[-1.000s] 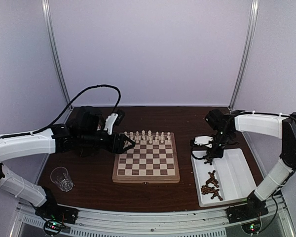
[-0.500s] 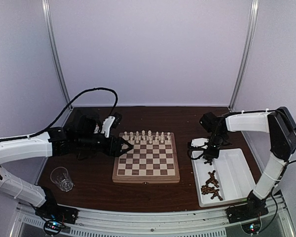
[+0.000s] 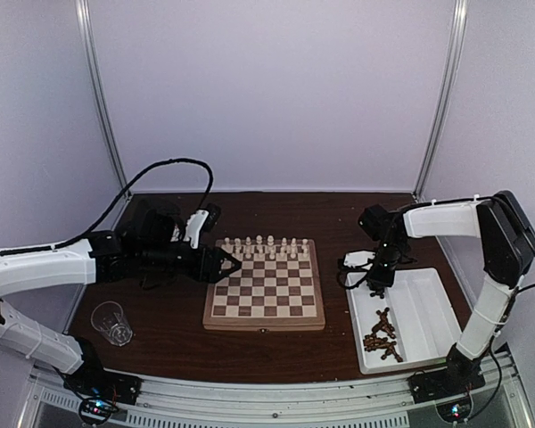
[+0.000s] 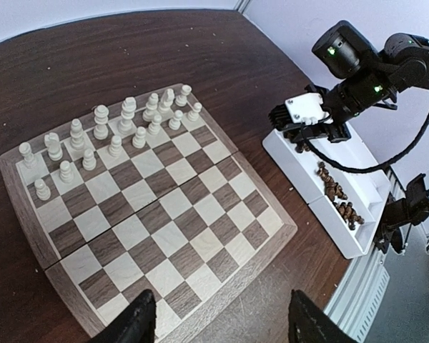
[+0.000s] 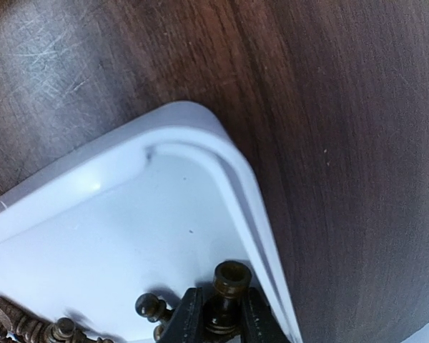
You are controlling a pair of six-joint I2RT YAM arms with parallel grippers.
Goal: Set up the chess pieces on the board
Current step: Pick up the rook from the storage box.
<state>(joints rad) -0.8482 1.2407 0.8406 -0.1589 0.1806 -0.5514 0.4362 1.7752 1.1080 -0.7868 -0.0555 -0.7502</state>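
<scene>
The board (image 3: 266,322) lies mid-table, with cream-white chess pieces (image 3: 266,245) in two rows along its far side, also seen in the left wrist view (image 4: 114,132). Dark brown chess pieces (image 3: 382,334) lie in a heap in the white tray (image 3: 423,308). My right gripper (image 3: 373,283) is low in the tray's far left corner, shut on one dark brown piece (image 5: 231,280) with a cupped top. Another dark piece (image 5: 149,308) lies just beside it. My left gripper (image 3: 225,265) hovers at the board's left edge, open and empty (image 4: 225,321).
A clear plastic cup (image 3: 112,322) stands near the front left. The tray wall (image 5: 250,207) runs close along the right finger.
My left gripper has hardly moved. The right arm's elbow has swung inward while its gripper stayed low at the tray's far left corner.
</scene>
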